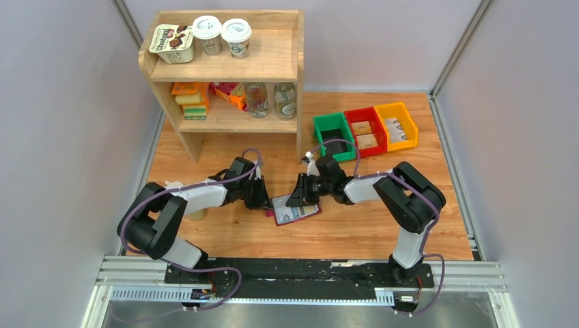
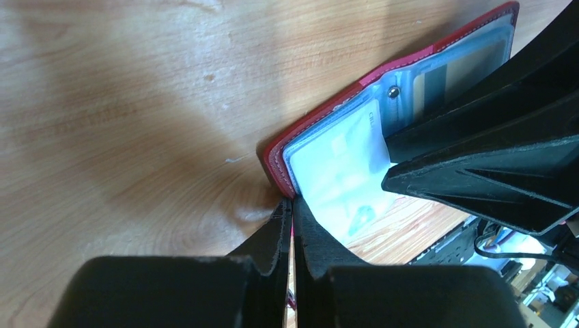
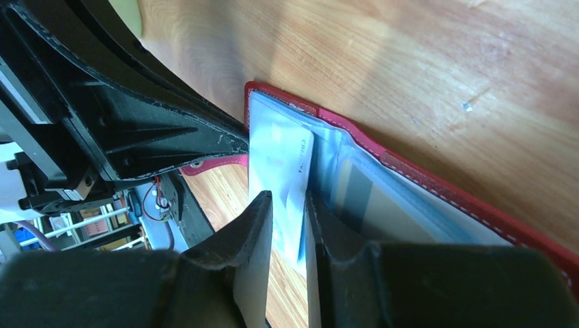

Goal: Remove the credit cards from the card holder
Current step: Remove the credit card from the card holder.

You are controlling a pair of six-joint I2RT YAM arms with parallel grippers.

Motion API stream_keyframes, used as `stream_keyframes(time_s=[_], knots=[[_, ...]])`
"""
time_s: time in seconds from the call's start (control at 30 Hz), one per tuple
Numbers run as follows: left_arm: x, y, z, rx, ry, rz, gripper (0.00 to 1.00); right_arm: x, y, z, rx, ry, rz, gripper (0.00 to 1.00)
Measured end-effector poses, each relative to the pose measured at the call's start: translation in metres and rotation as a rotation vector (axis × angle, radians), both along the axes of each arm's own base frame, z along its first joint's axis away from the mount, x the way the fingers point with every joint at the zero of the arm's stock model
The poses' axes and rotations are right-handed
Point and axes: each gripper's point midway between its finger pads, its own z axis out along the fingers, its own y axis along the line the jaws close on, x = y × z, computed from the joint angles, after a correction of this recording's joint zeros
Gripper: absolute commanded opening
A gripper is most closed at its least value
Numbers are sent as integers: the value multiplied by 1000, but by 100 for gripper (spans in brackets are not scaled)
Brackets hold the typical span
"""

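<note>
— What's on the left?
— A wooden shelf (image 1: 273, 49) close to the wall. On top stand one tub (image 1: 172, 42) and two cups with lids (image 1: 207, 34). Their writing is too small to read. Two jars (image 1: 257, 100) stand lower down.
— Where's the card holder?
— The one card holder (image 1: 300, 213) lies open in the middle of the tabletop (image 1: 362, 232), far from every edge. Bare wood lies in front and to the right.
— And the pincers?
— The left pincer (image 2: 292, 208) is pinched tight on the holder's left edge. The right pincer (image 3: 288, 198) is partly open around one pale credit card (image 3: 283, 157) sticking out of its sleeve. Its tiny letters can't be read. A second card (image 2: 464, 68), darker, sits in a sleeve.
— And on the right?
— Three bins side by side at the back: green bin (image 1: 318, 130), red bin (image 1: 362, 111), yellow bin (image 1: 412, 130).
</note>
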Motion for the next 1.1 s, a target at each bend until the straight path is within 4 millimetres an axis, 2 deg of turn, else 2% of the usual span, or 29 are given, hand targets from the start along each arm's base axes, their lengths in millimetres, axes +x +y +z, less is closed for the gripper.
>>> stream_keyframes(time_s=[0.17, 0.27, 0.37, 0.43, 0.47, 0.63, 0.93, 1.1], knots=[[-2, 3, 0, 0, -9, 21, 5, 4, 9, 2, 49, 14, -6, 29], [-3, 1, 1, -18, -13, 22, 4, 7, 19, 6, 76, 8, 4, 20], [-4, -1, 1, -22, -18, 17, 4, 2, 30, 13, 99, -4, 33, 17], [-4, -1, 1, -20, -20, 18, 4, 2, 30, 13, 99, -6, 34, 17], [-4, -1, 1, -19, -22, 18, 0, 2, 30, 12, 97, -4, 33, 17], [-4, 0, 0, -5, -31, 18, 0, -1, 29, 16, 96, -4, 47, 19], [-4, 1, 0, 13, -43, 17, 0, -10, 26, 34, 140, 1, 98, 22], [-4, 1, 0, 14, -45, 15, 0, -16, 18, 32, 147, 20, 111, 22]])
